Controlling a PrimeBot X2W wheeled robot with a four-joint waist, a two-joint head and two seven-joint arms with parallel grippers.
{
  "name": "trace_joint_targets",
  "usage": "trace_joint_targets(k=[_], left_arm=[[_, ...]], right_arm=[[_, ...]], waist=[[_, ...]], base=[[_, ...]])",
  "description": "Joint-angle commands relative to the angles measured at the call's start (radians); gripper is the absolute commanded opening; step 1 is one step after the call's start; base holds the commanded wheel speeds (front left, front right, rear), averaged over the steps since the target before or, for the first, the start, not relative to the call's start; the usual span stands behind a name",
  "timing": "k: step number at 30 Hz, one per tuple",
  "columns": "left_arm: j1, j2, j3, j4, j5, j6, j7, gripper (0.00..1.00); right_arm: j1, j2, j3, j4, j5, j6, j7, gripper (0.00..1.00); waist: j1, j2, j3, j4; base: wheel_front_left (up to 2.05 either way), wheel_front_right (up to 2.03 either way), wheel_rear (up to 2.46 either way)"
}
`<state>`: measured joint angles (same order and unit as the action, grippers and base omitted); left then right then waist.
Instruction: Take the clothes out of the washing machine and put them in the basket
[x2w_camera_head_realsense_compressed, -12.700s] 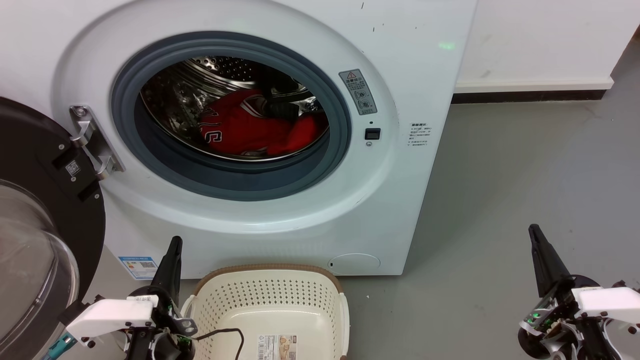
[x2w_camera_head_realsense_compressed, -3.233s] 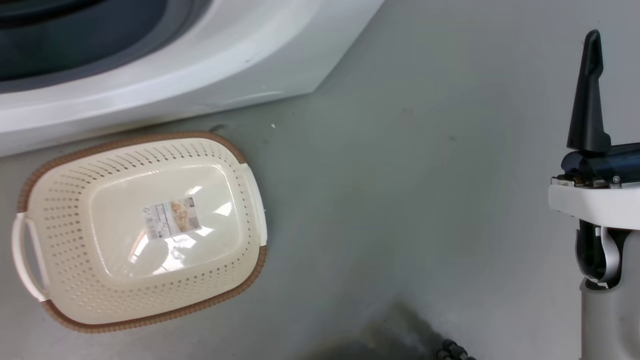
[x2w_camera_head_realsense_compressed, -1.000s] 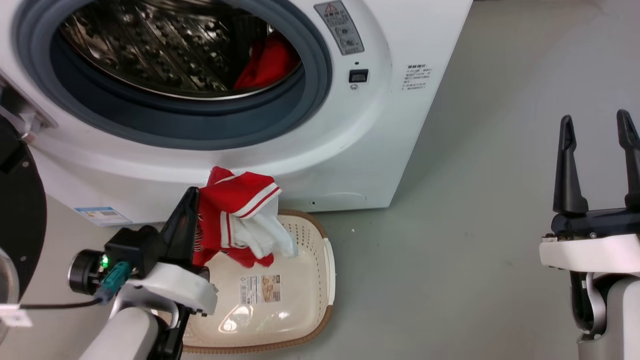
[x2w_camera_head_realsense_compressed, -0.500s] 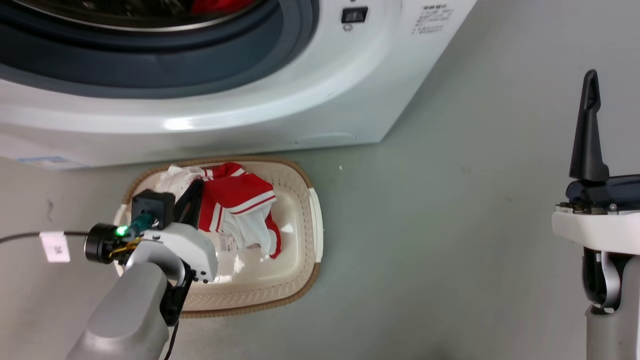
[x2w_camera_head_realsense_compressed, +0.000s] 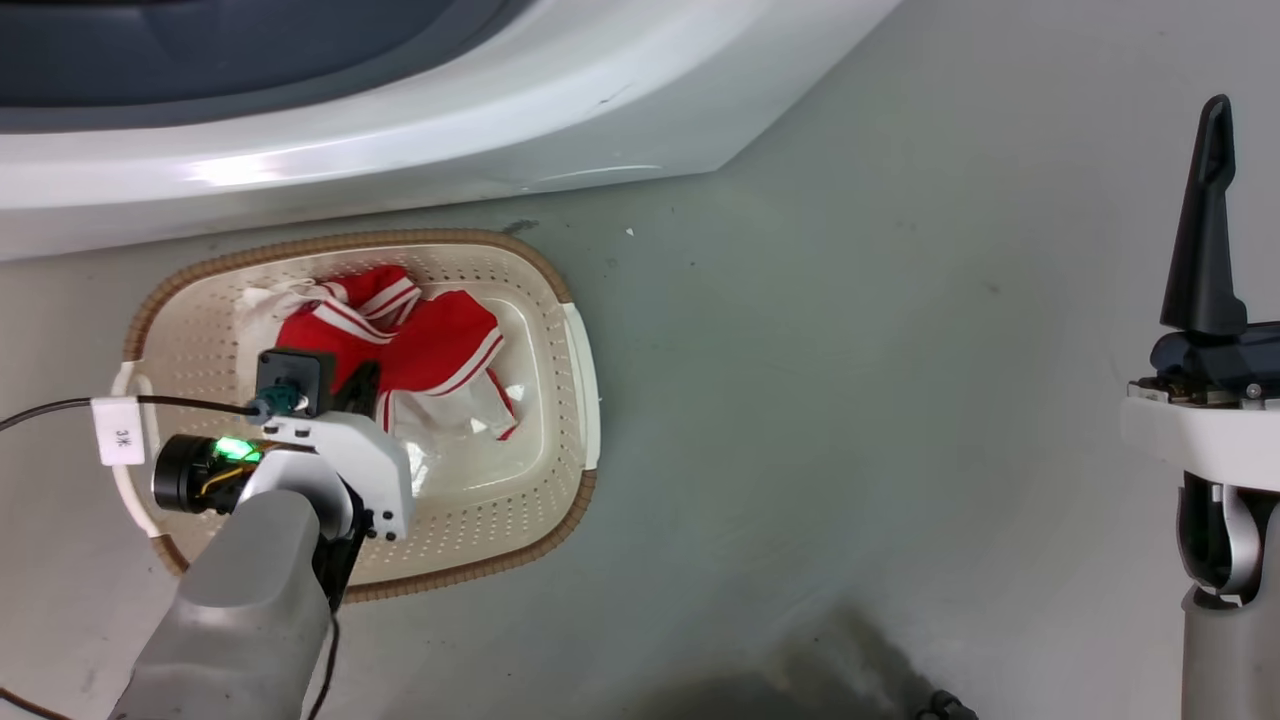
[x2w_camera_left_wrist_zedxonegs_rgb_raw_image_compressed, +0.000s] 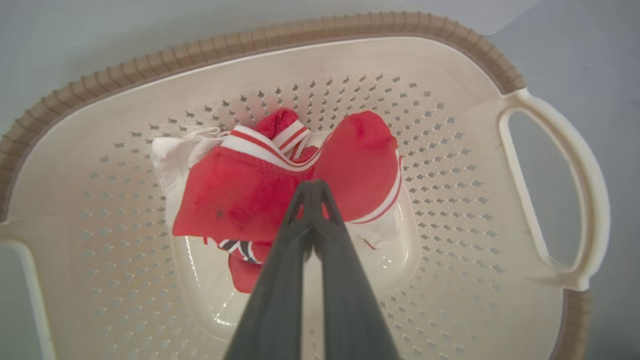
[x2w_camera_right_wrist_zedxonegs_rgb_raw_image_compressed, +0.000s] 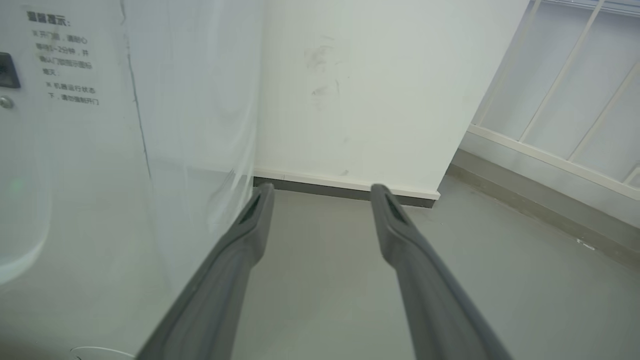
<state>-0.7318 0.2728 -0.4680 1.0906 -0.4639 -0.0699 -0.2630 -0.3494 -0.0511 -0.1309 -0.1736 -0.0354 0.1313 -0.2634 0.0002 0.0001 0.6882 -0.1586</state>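
Jersey (x2w_camera_left_wrist_zedxonegs_rgb_raw_image_compressed: 235, 200): bunched at the tips of the left gripper (x2w_camera_left_wrist_zedxonegs_rgb_raw_image_compressed: 311, 189), jaws clenched, apparently pinching it, inside the basket (x2w_camera_left_wrist_zedxonegs_rgb_raw_image_compressed: 250, 45).
Right gripper (x2w_camera_right_wrist_zedxonegs_rgb_raw_image_compressed: 322, 192): jaws spread, empty.
Change: seconds ago the cloth hung above the rim.

My left gripper (x2w_camera_left_wrist_zedxonegs_rgb_raw_image_compressed: 311, 187) has carried the red jersey (x2w_camera_head_realsense_compressed: 440, 345) from the drum down into the basket (x2w_camera_head_realsense_compressed: 400, 238), empty seconds ago; the cloth now lies crumpled on its base, fingers pinched on it. My head camera has tipped further down.
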Motion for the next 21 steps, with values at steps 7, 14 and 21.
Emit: trace_joint_targets(k=[7,14,21], left_arm=[[-0.007,-0.017,0.010,0.026,0.023,-0.004,-0.002,0.44],[0.027,-0.027,0.044,-0.009,0.029,-0.001,-0.003,1.00],[0.111,-0.024,0.119,-0.159,0.059,0.006,-0.003,1.00]], right_arm=[[-0.013,0.002,-0.014,0.014,0.023,-0.001,-0.002,1.00],[-0.002,0.002,-0.015,0.029,0.012,-0.001,-0.002,1.00],[0.024,0.001,-0.014,0.050,-0.005,-0.001,-0.002,1.00]], waist=[[-0.0002,-0.0001,-0.014,0.001],[-0.0002,-0.0001,-0.077,0.029],[-0.0002,-0.0001,-0.177,0.057]], base=[[0.00,0.00,0.00],[0.00,0.00,0.00],[0.00,0.00,0.00]])
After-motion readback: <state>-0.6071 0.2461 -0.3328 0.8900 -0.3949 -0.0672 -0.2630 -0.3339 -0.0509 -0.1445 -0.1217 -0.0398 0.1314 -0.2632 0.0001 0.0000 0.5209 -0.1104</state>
